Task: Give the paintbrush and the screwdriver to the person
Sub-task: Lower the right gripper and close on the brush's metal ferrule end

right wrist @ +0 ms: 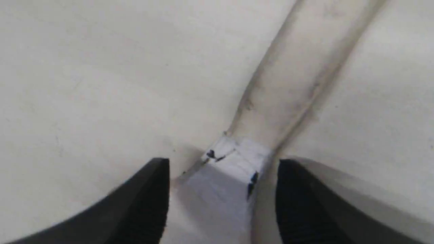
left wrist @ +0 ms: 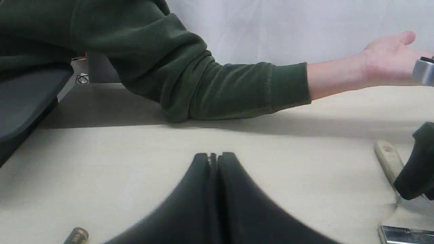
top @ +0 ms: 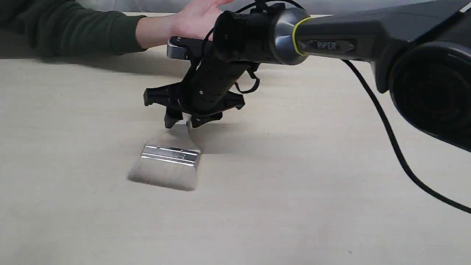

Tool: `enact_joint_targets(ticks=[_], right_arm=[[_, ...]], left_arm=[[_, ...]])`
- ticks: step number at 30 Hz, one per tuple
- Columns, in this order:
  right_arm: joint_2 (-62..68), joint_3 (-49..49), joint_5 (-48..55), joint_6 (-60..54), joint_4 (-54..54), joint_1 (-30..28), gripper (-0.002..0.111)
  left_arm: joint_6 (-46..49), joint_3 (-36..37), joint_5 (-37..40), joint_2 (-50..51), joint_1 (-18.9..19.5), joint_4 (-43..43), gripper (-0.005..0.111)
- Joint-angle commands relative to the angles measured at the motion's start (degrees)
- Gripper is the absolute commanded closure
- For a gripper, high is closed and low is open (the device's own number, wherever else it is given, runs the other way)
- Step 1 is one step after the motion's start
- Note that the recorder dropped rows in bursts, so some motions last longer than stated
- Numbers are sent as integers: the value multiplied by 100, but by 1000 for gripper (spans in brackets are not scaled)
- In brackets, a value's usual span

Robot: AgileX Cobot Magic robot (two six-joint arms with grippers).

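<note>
The paintbrush (top: 167,162) lies flat on the table, pale bristles toward the front and its wooden handle (right wrist: 298,74) running back under my right gripper (top: 186,123). The right gripper (right wrist: 223,162) is open, one finger on each side of the handle where a white tape patch wraps it. The left wrist view shows the handle's holed end (left wrist: 388,161). My left gripper (left wrist: 213,159) is shut and empty, high over the table. Only a black and gold end of the screwdriver (left wrist: 76,235) shows at that view's edge. The person's open hand (top: 195,18) hovers behind the right gripper, green sleeve (left wrist: 203,84) resting on the table.
The right arm's black cable (top: 386,129) hangs down to the table on the right. A dark grey slab (left wrist: 27,98) stands beyond the table's edge in the left wrist view. A pale backdrop (left wrist: 288,30) closes off the far side.
</note>
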Motion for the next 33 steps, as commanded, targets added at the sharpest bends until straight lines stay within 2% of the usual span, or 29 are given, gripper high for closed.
enact_joint_targets(ticks=[1,6,13,19,23,33], right_arm=[[83,-29,-87,88,-22,-6,58],[301,-57,-103,121,101,-6,57],[658,-619,515,227,-18,-6,58],[659,-855,1450,1034,-1569,61,58],[659,-891,1899,1169,-2080,124,58],[522,-945,1056,744,-1009,127,58]], left_arm=[[-12,12,-60,-14,-37,-9,107],[-12,12,-60,-14,-37,-9,107],[-12,12,-60,-14,-37,-9,107],[-12,12,-56,-14,-37,-27,107],[-12,12,-56,-14,-37,-27,107],[-12,12,-56,-14,-37,-27,107]])
